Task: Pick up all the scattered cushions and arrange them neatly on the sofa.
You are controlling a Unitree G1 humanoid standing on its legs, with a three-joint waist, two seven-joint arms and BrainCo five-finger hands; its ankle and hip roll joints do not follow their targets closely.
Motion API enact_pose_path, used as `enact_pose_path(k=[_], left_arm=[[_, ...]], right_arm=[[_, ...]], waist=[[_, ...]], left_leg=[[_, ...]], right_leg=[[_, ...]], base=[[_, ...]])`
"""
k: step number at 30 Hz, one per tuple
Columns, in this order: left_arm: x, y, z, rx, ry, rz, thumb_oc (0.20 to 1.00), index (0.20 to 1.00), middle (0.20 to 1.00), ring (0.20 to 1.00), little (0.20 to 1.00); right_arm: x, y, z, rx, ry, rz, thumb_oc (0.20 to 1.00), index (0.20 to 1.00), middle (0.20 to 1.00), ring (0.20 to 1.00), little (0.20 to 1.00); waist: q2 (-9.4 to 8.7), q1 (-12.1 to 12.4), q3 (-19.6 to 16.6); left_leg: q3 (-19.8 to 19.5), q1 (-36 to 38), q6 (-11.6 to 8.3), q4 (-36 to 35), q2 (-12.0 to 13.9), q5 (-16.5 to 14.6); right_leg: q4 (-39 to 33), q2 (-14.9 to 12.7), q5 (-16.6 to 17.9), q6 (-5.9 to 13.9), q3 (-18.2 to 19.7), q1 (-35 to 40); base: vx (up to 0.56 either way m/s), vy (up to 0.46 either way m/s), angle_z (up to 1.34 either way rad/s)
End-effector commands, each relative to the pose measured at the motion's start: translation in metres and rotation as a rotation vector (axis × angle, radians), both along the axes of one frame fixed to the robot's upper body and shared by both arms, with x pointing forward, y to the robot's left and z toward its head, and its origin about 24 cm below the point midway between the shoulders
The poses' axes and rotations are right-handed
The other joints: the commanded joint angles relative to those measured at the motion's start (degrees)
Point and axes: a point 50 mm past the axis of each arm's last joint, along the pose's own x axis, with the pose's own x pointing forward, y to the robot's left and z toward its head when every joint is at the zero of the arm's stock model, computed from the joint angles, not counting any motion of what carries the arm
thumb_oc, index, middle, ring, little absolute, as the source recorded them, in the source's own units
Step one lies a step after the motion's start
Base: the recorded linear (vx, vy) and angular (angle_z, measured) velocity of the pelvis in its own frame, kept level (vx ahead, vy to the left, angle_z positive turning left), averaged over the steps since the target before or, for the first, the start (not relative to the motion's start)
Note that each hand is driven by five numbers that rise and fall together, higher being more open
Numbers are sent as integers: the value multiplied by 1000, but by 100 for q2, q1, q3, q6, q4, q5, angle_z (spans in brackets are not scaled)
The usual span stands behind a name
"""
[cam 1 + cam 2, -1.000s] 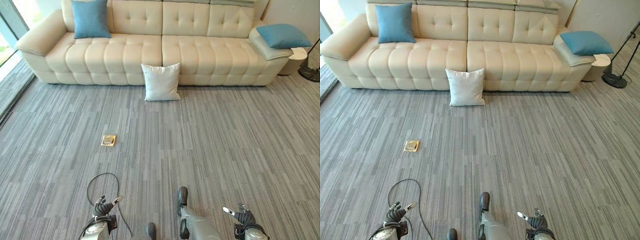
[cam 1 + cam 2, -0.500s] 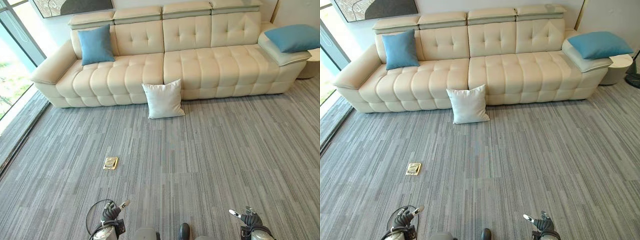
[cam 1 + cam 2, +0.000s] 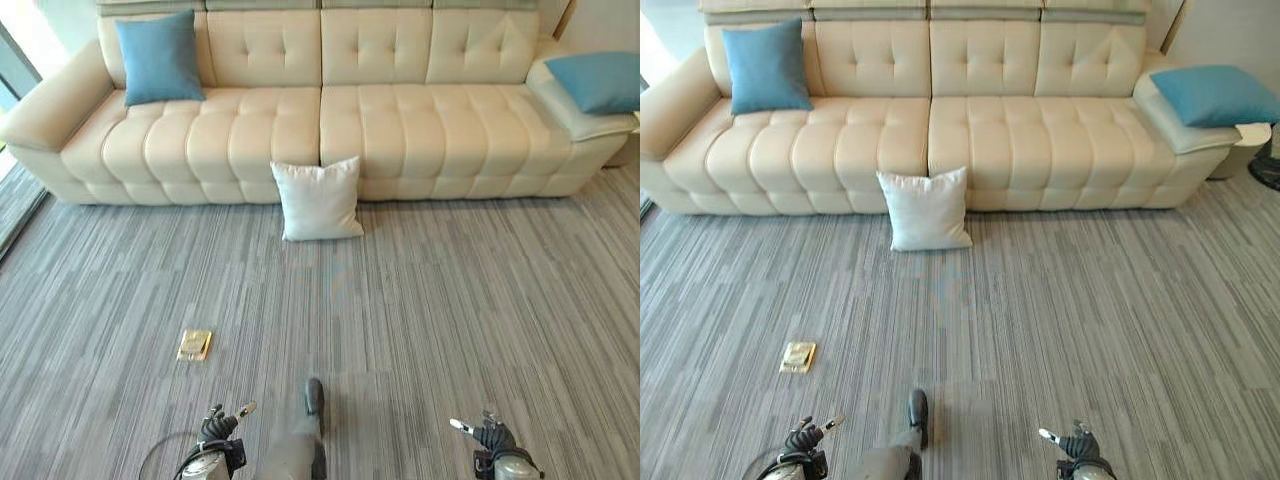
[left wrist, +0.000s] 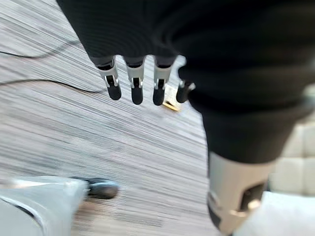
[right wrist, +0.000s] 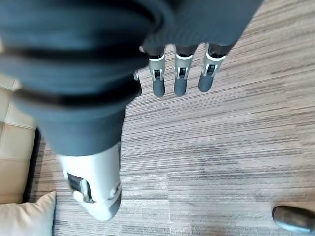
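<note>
**White cushion on the carpet, both hands empty**

The fingers of the left hand (image 4: 135, 81) were seen straight and loosely spread, nothing held between them and the thumb. The fingers of the right hand (image 5: 179, 73) were likewise extended and relaxed, nothing gripped. Both hands were held high above the carpet (image 3: 460, 300), well apart from any cushion.

The white cushion (image 3: 317, 199) was noted standing on the carpet, leaned against the front edge of the sofa (image 3: 400, 120) near its middle seam. One blue cushion (image 3: 157, 57) was propped against the backrest at the sofa's left end; a second blue cushion (image 3: 598, 80) lay flat on the right armrest. A small brass floor plate (image 3: 194, 344) was set in the carpet to the left.

The white cushion was judged light, soft and easily squashed, its cover possibly smooth. A pinch at one corner would likely let it sag or slip; a hold on both side edges, or a full grasp over the top edge, was considered steadier.
</note>
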Motion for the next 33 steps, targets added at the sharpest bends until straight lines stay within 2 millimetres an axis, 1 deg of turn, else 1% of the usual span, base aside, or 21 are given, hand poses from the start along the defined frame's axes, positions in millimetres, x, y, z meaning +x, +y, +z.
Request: enact_pose_path(k=[1,3,5,7,9,11,12,13,14,15,16,18,21,23,25,26,29,30,31,32,33], left_arm=[[28,22,24,121,-126,-106,1000,1000,1000,1000,1000],[33,24,27,130,-137,-111,1000,1000,1000,1000,1000],[36,25,29,131,-153,-106,1000,1000,1000,1000,1000],[39,22,30,121,-163,-105,1000,1000,1000,1000,1000],[43,20,31,115,-173,-100,1000,1000,1000,1000,1000],[43,20,30,106,-171,-93,1000,1000,1000,1000,1000],[44,19,30,105,-171,-93,1000,1000,1000,1000,1000],[44,19,29,104,-166,-93,1000,1000,1000,1000,1000],[45,21,30,110,-168,-98,1000,1000,1000,1000,1000],[45,20,29,114,-165,-105,1000,1000,1000,1000,1000],[48,21,31,120,-174,-113,1000,1000,1000,1000,1000],[49,20,32,120,-184,-122,1000,1000,1000,1000,1000],[45,13,28,103,-173,-133,1000,1000,1000,1000,1000],[44,10,26,92,-170,-126,1000,1000,1000,1000,1000],[42,6,24,76,-162,-133,1000,1000,1000,1000,1000],[42,6,24,76,-162,-133,1000,1000,1000,1000,1000],[46,2,26,69,-175,-150,1000,1000,1000,1000,1000],[47,1,26,63,-179,-152,1000,1000,1000,1000,1000],[47,1,26,63,-179,-152,1000,1000,1000,1000,1000],[50,-2,28,59,-193,-165,1000,1000,1000,1000,1000],[51,-3,29,60,-199,-174,1000,1000,1000,1000,1000]], right_arm=[[28,14,11,14,-114,74,1000,1000,1000,1000,1000],[32,16,11,15,-117,85,1000,1000,1000,1000,1000],[35,18,12,12,-127,94,1000,1000,1000,1000,1000],[33,18,12,8,-118,92,1000,1000,1000,1000,1000],[30,18,9,13,-102,83,1000,1000,1000,1000,1000],[28,15,8,10,-91,66,1000,1000,1000,1000,1000],[28,15,8,8,-87,65,1000,1000,1000,1000,1000],[28,15,7,8,-81,61,1000,1000,1000,1000,1000],[28,14,8,3,-84,57,1000,1000,1000,1000,1000],[29,13,8,3,-83,52,1000,1000,1000,1000,1000],[27,12,8,-3,-81,49,1000,1000,1000,1000,1000],[26,9,9,-9,-83,43,1000,1000,1000,1000,1000],[19,6,6,-14,-60,36,1000,1000,1000,1000,1000],[20,3,7,-19,-62,33,1000,1000,1000,1000,1000],[21,-3,9,-21,-76,20,1000,1000,1000,1000,1000],[21,-3,9,-21,-76,20,1000,1000,1000,1000,1000],[22,-8,11,-36,-76,20,1000,1000,1000,1000,1000],[22,-10,12,-41,-77,19,1000,1000,1000,1000,1000],[22,-10,12,-41,-77,19,1000,1000,1000,1000,1000],[25,-13,14,-48,-88,13,1000,1000,1000,1000,1000],[25,-15,15,-51,-89,9,1000,1000,1000,1000,1000]], waist=[[-103,165,-191],[-108,176,-75],[-71,159,71],[26,126,170],[131,103,269],[193,120,308],[213,138,342],[183,135,326],[169,119,331],[134,104,317],[122,87,299],[148,48,267],[190,29,91],[281,-20,17],[389,-77,-58],[391,-82,-59],[411,-113,-22],[388,-104,15],[391,-108,14],[348,-74,116],[339,-59,165]], left_leg=[[-387,802,-552,-898,180,-387],[-347,1067,-402,-898,75,-552],[-330,1298,-262,-898,-19,-675],[-355,1435,-249,-898,33,-775],[-352,1604,-329,-898,137,-813],[-310,1750,-430,-898,191,-916],[-273,1788,-458,-898,232,-907],[-265,1865,-519,-898,205,-961],[-267,1912,-557,-898,204,-984],[-234,1967,-597,-898,187,-1039],[-223,2016,-631,-898,174,-1066],[-240,2160,-664,-898,182,-1140],[-305,2488,-699,-898,211,-1265],[-347,2649,-787,-811,347,-1099],[-412,2598,-940,-296,506,-885],[-417,2590,-942,-283,509,-893],[-336,2274,-1211,810,603,-522],[-324,2090,-1253,1216,634,-420],[-329,2074,-1255,1243,639,-433],[-363,1690,-1303,2106,661,-211],[-357,1550,-1313,2388,671,-191]], right_leg=[[975,-559,1176,242,309,-1020],[2026,-702,1658,288,298,-1467],[2797,-996,2027,257,97,-1764],[3055,-903,1578,157,130,-2211],[2530,-601,884,52,3,-2563],[1537,-532,679,105,-226,-2562],[804,-370,868,123,-278,-2586],[-183,-196,1114,234,-224,-2550],[-513,-150,1259,293,-181,-2480],[-1188,-76,1509,384,-146,-2509],[-1417,-63,1574,445,-130,-2612],[-1417,-41,1589,475,-83,-2708],[-1417,-45,1684,355,-225,-2414],[-1267,20,1614,242,-266,-2270],[-1043,93,1328,49,-272,-2148],[-1037,93,1323,48,-277,-2151],[-1026,150,1050,-134,-241,-1808],[-1053,151,989,-192,-224,-1691],[-1054,155,989,-194,-229,-1693],[-1086,176,881,-319,-144,-1487],[-1084,175,845,-353,-114,-1423]], base=[[343,298,9],[280,276,9],[263,270,36],[233,152,41],[251,48,16],[278,-12,27],[296,-79,20],[271,-99,16],[334,-109,12],[334,-101,5],[338,-104,-1],[363,-105,20],[476,-168,19],[451,-220,6],[433,-261,37],[359,-247,40],[265,-226,-15],[168,-177,-23],[210,-238,-30],[200,-220,-33],[266,-283,-32]])
